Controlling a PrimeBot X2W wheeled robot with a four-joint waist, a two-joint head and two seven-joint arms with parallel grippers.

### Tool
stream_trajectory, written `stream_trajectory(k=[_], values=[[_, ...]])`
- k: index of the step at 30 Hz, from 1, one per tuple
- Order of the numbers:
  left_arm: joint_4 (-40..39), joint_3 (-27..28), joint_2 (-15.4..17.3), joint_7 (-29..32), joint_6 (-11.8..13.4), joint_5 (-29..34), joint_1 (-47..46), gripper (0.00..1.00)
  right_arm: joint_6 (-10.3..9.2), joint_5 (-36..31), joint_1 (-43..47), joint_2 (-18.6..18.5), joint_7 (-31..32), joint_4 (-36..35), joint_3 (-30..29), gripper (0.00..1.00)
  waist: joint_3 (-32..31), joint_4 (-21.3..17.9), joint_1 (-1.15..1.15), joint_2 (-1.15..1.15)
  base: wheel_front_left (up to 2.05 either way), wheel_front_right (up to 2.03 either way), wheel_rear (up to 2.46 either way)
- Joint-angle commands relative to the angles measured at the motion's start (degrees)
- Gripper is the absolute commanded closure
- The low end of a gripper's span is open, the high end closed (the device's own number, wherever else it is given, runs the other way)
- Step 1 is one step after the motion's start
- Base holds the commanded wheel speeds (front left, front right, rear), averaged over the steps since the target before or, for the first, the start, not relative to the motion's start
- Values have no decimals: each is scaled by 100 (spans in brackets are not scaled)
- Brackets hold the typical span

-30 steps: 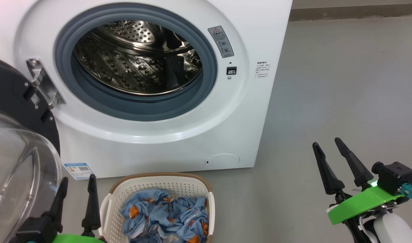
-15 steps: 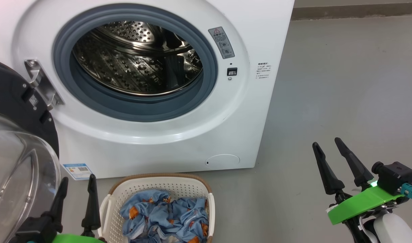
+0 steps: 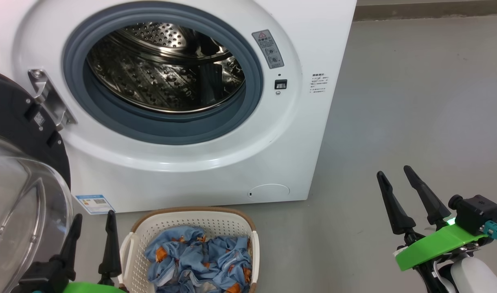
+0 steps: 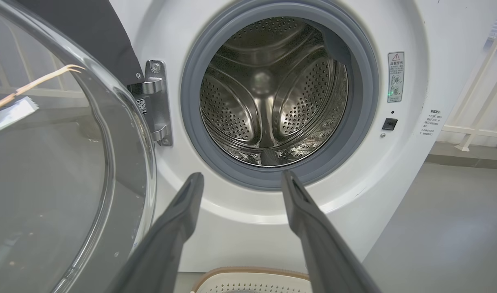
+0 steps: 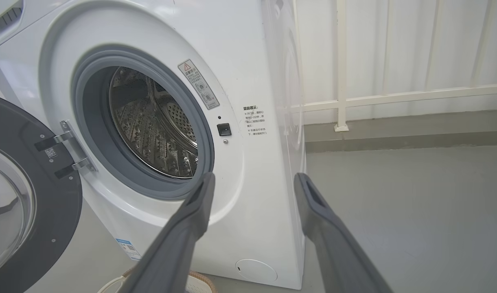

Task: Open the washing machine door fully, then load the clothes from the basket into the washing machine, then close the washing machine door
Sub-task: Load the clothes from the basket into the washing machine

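The white washing machine stands in front of me with its steel drum showing bare inside. The washing machine door is swung wide to the left, its black rim and glass bowl close to me. Below the machine sits the cream basket, holding crumpled light blue clothes. My left gripper stands open at the lower left, between the door and the basket. My right gripper is open at the lower right over bare floor. The left wrist view looks straight into the drum between open fingers.
Grey floor spreads to the right of the machine. A white railing and a low kerb run behind it. The door's metal hinge sticks out on the machine's left face.
The head view has shifted slightly, so the machine sits a little higher in the picture. Both grippers and the clothes stay as they were.
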Motion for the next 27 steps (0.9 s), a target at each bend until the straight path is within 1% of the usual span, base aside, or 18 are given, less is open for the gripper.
stream_trajectory(k=[1, 8, 27], values=[[-116, 226, 70, -53, -59, 75, -210, 0, 9, -52, -86, -41, -69, -164, 105, 0, 10, 1, 0, 0, 0, 0, 0], [-114, 225, 69, -53, -82, 86, -229, 0, 9, -45, -105, -61, -69, -174, 123, 0, 67, -3, 0, 0, 0, 0, 0], [-34, 182, 92, -54, -127, 124, -462, 0, 9, -57, -212, -49, -69, -247, 71, 0, 482, -80, 0, 0, 0, 0, 0]])
